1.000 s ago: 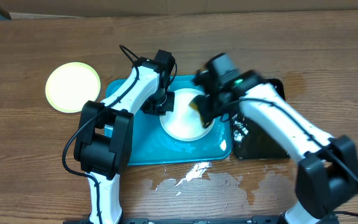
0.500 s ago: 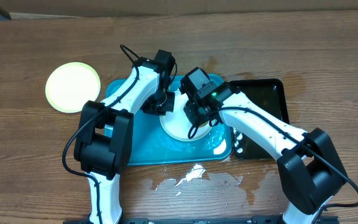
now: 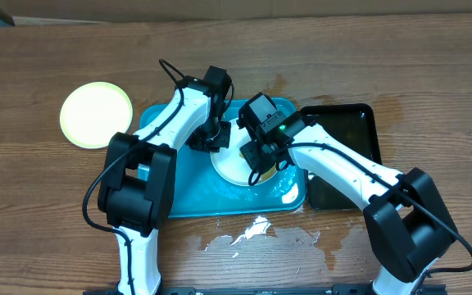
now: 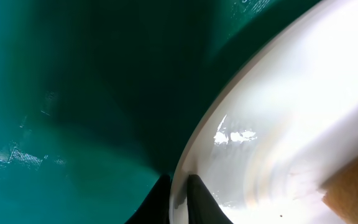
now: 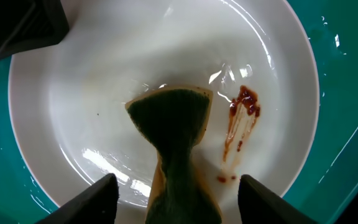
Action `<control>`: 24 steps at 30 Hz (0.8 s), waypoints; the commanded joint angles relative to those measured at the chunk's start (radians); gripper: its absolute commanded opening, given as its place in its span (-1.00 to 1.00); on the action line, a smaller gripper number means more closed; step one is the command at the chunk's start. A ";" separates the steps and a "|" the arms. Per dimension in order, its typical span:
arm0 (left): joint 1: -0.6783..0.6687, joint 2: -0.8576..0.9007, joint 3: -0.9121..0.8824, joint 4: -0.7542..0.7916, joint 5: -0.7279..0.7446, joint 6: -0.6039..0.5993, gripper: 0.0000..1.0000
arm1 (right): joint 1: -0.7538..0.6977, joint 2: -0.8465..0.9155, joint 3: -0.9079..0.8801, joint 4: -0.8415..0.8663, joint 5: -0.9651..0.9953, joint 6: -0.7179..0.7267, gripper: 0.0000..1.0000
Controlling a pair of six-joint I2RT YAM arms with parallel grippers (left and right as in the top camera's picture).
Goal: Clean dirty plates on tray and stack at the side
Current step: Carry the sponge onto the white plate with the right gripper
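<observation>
Wood-grain brown table top carries, at the far left, a pale yellow-green round plate. It lies flat and well apart from the large turquoise-blue rectangular plastic tray at the centre. The left gripper is low over the tray's middle. Its two dark fingertips are pressed together on the left rim of a white round shallow plate, one tip outside the rim and one inside, as the left wrist view shows. This white plate rests inside the tray, in its right half, and is glossy with water. On it stands a dark green and yellow sponge, narrowed at its waist. The sponge touches the plate surface beside a red-brown sauce smear that has thin streaks trailing from it. The right gripper hangs over the sponge with its fingers spread wide, and a gap shows on either side of the sponge. Just beside the turquoise tray, on its right, lies a narrower black rectangular tray. Whitish wet patches mark the table top just beyond the turquoise tray's near edge.
</observation>
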 commanded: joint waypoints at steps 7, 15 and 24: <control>-0.008 0.015 -0.018 -0.003 -0.006 0.015 -0.76 | 0.000 0.021 -0.004 -0.044 0.040 0.000 0.21; -0.008 0.015 -0.018 -0.003 -0.006 0.015 -0.73 | 0.020 0.057 -0.048 -0.055 -0.004 0.005 -0.31; -0.006 0.015 -0.018 -0.002 -0.006 0.015 -0.90 | 0.021 0.057 -0.061 -0.080 0.029 0.008 -0.92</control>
